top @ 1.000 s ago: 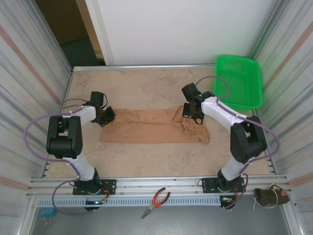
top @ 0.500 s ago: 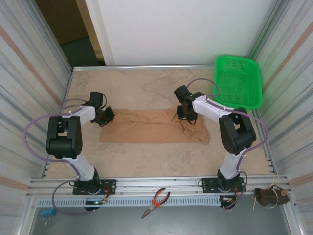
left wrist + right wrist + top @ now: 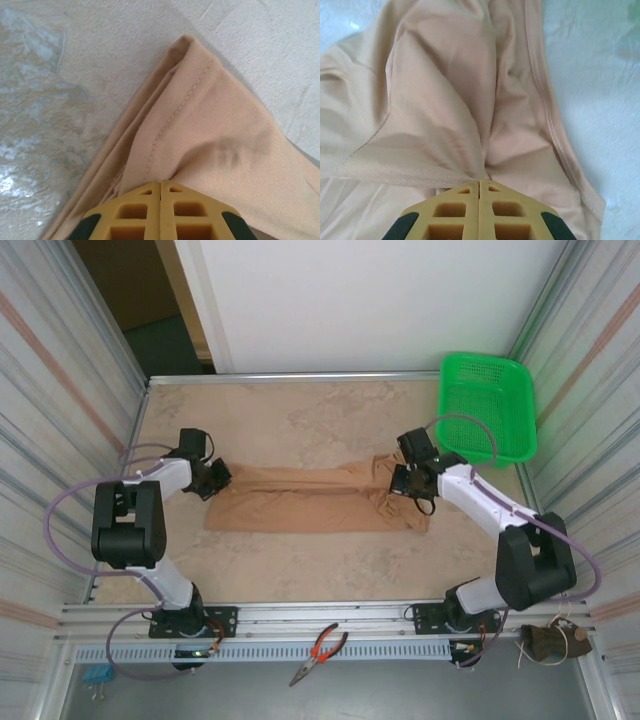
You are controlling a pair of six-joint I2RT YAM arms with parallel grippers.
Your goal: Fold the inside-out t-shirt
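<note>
I see the shirt [image 3: 310, 502] lying on the table [image 3: 300, 410] as a long tan band, stretched left to right between the two arms, roughly mid-table. Its near edge runs fairly straight. The right end is bunched and wrinkled, and the left end narrows toward a corner.

My left gripper [image 3: 213, 478] sits at the shirt's left end, low over the table. From the left wrist camera its yellow fingers [image 3: 135, 215] are pressed together with no gap. A fold of cloth goes in between the tips, so it is clamped on the shirt. A stitched seam [image 3: 181, 114] runs from near the tips toward the corner of the cloth, which lies on the table just ahead.

My right gripper [image 3: 405, 483] is at the right end, at the bunched part. In the right wrist camera its fingers [image 3: 452, 215] are likewise closed tight, with cloth gathered into the tips. Folds fan away from the pinch, and a hem [image 3: 543, 100] curves off along the right side with bare table beyond it.

A green basket [image 3: 487, 408] stands at the far right corner of the table, apart from the shirt. Red-handled pliers [image 3: 320, 648] lie on the near ledge in front of the arm bases.
</note>
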